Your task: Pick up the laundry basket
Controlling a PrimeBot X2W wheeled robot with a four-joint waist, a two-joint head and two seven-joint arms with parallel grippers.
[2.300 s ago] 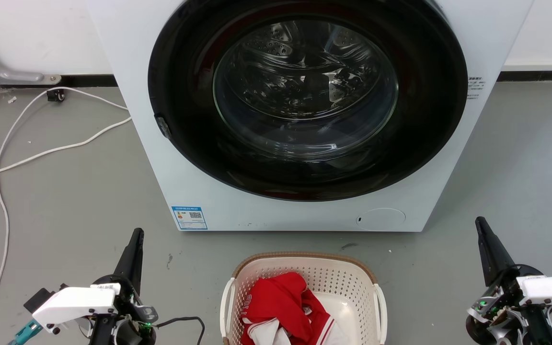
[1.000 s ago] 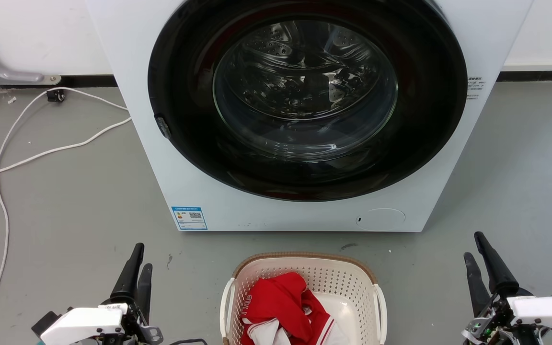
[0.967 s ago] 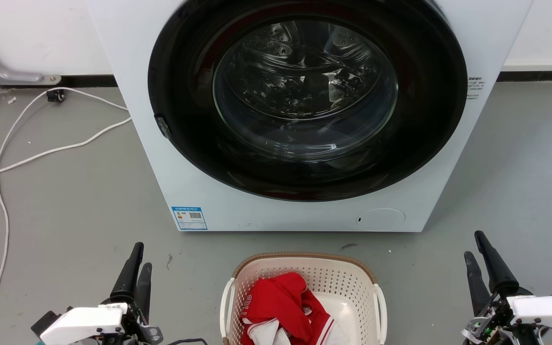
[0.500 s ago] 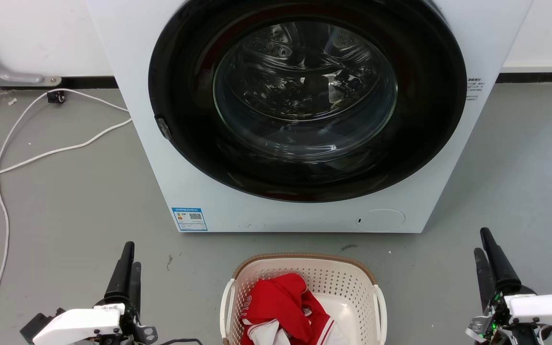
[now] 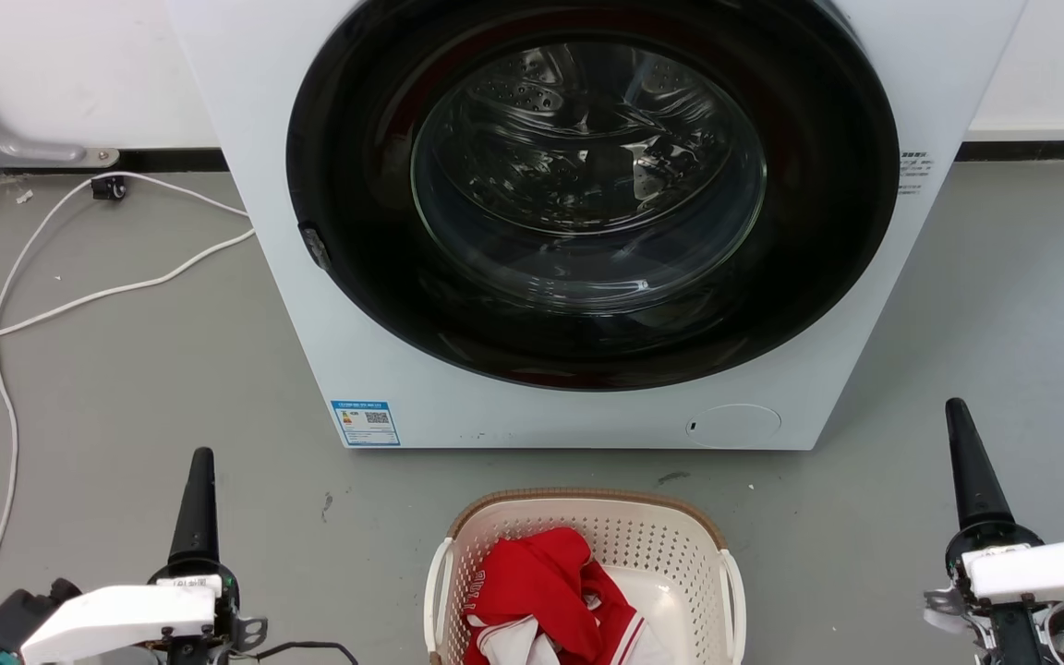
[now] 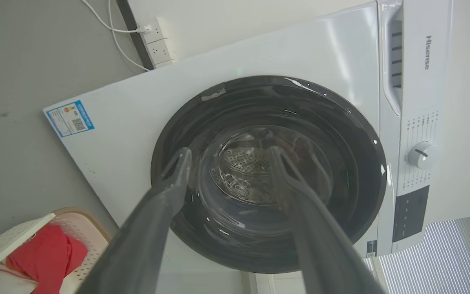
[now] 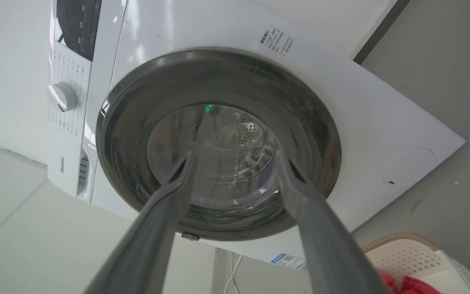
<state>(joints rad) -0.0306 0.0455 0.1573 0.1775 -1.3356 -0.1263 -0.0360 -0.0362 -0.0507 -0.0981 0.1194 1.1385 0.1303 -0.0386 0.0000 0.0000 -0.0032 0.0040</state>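
1. The left tool (image 6: 230,152) is seen released: its two fingers are spread apart with nothing between them, and they are pointed towards the door of the washer (image 5: 255,185).
2. The right tool (image 7: 235,156) is likewise spread and empty, and is also aimed at the door glass.
3. In the head view, each tool is held at a lower corner, one on either side of the basket (image 5: 671,545) and well apart from it. The basket is touched by neither.
4. The basket is set on the floor (image 5: 126,388) just in front of the washer, at the bottom middle of the head view, and is partly cut off by the frame edge. A red garment (image 5: 541,577) is held inside it.
5. The left handle (image 5: 436,577) and the right handle (image 5: 735,591) are untouched.
6. The task is judged to be at its very start: nothing is grasped and the basket is not lifted.
7. By judgement, the following is left: the tools are to be brought inward and down to the handles or rim and closed there, and the basket is to be raised level from both sides.
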